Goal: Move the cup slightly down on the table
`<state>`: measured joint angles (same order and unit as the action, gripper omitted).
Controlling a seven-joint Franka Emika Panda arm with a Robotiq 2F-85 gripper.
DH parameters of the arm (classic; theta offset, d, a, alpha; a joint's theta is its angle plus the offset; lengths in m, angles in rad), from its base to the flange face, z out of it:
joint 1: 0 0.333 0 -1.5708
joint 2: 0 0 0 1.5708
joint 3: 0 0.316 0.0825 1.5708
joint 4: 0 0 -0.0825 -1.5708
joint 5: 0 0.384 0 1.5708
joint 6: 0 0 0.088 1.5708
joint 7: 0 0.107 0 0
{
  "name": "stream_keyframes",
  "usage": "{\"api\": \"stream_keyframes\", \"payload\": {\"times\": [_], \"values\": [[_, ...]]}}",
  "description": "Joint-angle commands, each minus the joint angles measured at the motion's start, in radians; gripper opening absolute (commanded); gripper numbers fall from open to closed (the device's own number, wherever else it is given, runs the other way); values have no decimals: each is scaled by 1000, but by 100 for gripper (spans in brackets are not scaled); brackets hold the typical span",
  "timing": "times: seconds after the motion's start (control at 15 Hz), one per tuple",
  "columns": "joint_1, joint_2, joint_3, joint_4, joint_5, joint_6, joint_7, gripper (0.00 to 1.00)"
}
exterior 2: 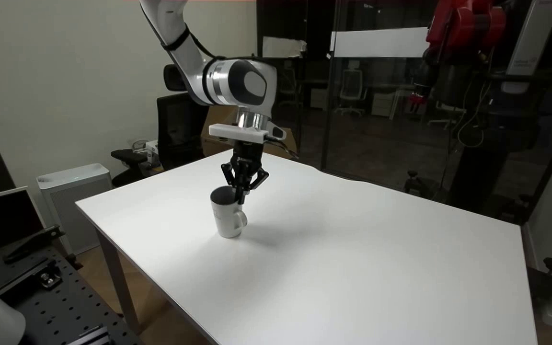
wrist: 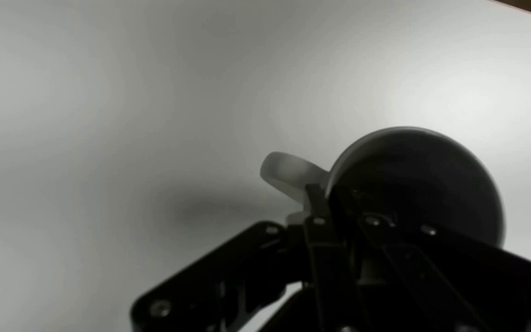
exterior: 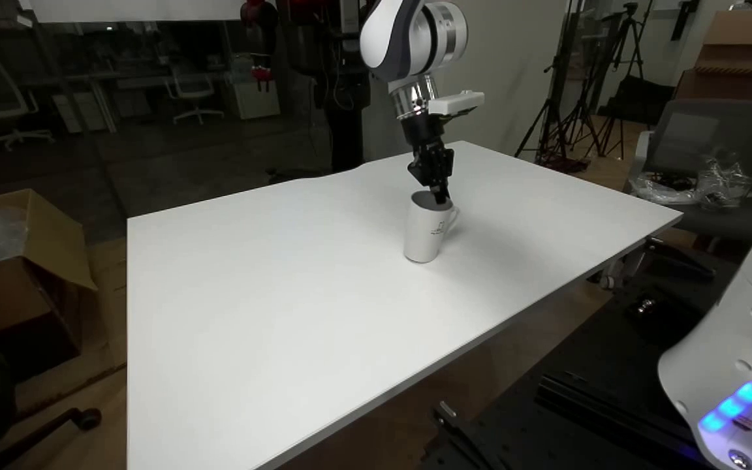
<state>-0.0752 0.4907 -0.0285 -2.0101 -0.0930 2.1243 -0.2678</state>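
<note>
White cup (exterior 2: 225, 218), pinched at the rim by black fingers (wrist: 316, 203) — inner one nearly lost against dark interior, base's contact with the bench (exterior 2: 376, 268) unclear

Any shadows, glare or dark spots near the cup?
Wrist view: the cup is dark inside, so the gripper partly blends in; a soft shadow lies lower left of the handle, a bright patch on the table above the cup. Both exterior views: soft shadow right of the cup.
</note>
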Motion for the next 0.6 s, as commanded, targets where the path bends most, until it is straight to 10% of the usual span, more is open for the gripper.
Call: {"api": "stream_keyframes", "payload": {"times": [0.0, 0.13, 0.2, 0.53], "values": [[-50, 33, 20, -28, 58, 72, -63, 2], [-66, 42, 23, -6, 83, 47, -94, 2], [-72, 48, 26, 5, 92, 36, -110, 33], [-85, 108, 35, 55, 112, 12, -128, 60]]}}
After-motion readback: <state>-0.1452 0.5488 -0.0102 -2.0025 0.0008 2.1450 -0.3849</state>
